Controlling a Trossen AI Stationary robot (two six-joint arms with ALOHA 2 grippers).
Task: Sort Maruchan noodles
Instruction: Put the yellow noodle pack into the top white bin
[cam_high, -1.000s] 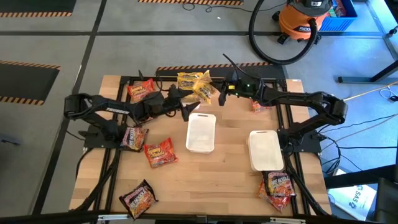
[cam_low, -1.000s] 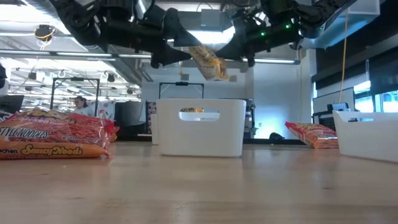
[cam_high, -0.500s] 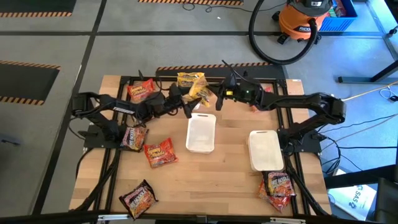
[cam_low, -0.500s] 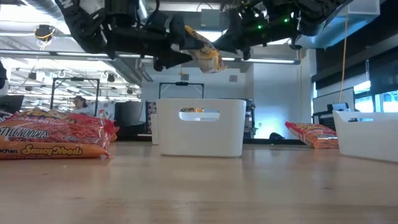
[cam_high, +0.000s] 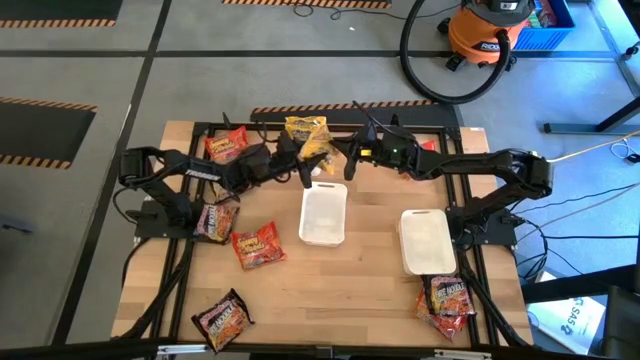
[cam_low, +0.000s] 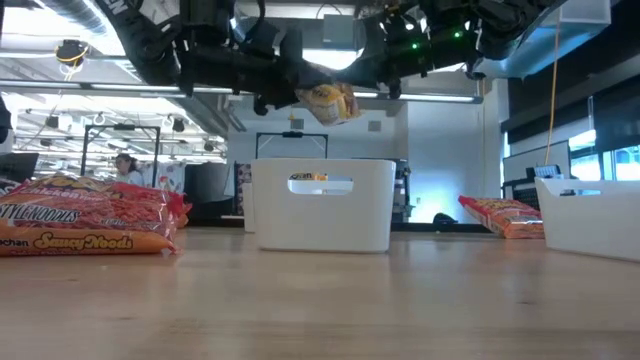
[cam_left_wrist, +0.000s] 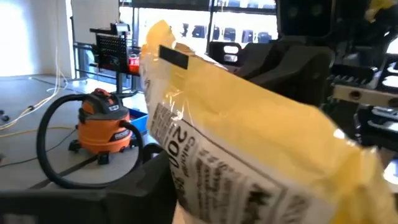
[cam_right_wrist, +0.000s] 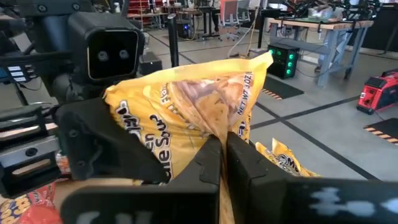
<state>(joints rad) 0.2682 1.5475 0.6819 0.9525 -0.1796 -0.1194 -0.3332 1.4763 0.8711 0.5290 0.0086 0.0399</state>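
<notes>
I see a yellow noodle packet (cam_high: 318, 152) held in the air between both arms, above the far end of the middle white tray (cam_high: 323, 213) near the table's far edge. The right gripper (cam_right_wrist: 222, 163) is closed on one edge of the packet, its fingers pinched tight on the plastic. The left gripper (cam_high: 306, 172) is at the packet's opposite side, fingers around it; I cannot tell whether they are clamped. In the high view the packet's long axis runs roughly front to back, crosswise to the line between the grippers. In the low view it hangs tilted, well clear of the tray rim. Another yellow packet (cam_high: 301, 128) lies just behind it.
</notes>
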